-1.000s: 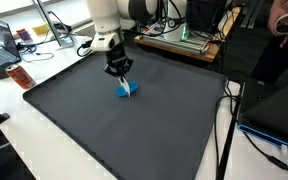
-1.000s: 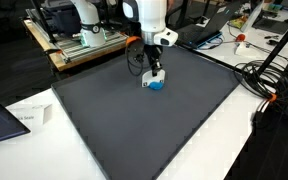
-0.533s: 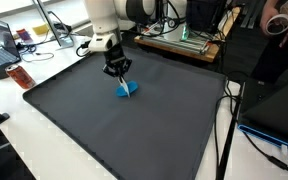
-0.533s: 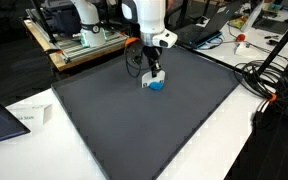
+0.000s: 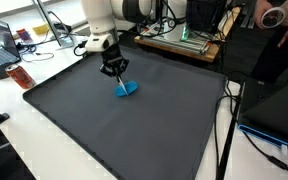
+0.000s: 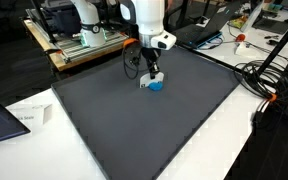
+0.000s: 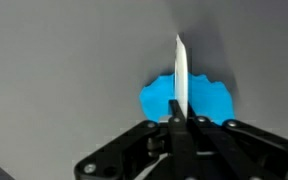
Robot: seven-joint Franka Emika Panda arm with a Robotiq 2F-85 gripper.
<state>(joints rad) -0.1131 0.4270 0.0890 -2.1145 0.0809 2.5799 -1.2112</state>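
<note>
A small blue object (image 5: 128, 89) lies on the dark grey mat (image 5: 134, 130), and it shows in both exterior views (image 6: 155, 85). In the wrist view it is a blue patch (image 7: 212, 100) behind a thin white flat piece (image 7: 179, 70) that stands edge-on. My gripper (image 7: 179, 120) is shut on the upper end of that white piece, just above the blue object. In both exterior views the gripper (image 5: 114, 72) (image 6: 151, 73) hangs right over the blue object. Whether the white piece and the blue object are joined cannot be told.
The mat (image 6: 144, 120) covers most of the table. A lab rig with electronics (image 5: 184, 38) stands behind it, and a laptop (image 5: 2, 45) and a red item (image 5: 19, 77) are at one side. Cables (image 6: 269, 80) and a tripod run along the mat's edge. A paper sheet (image 6: 24, 118) lies near a corner.
The gripper has shifted slightly sideways over the mat while still shut on the white piece. The blue object has stayed almost where it was.
</note>
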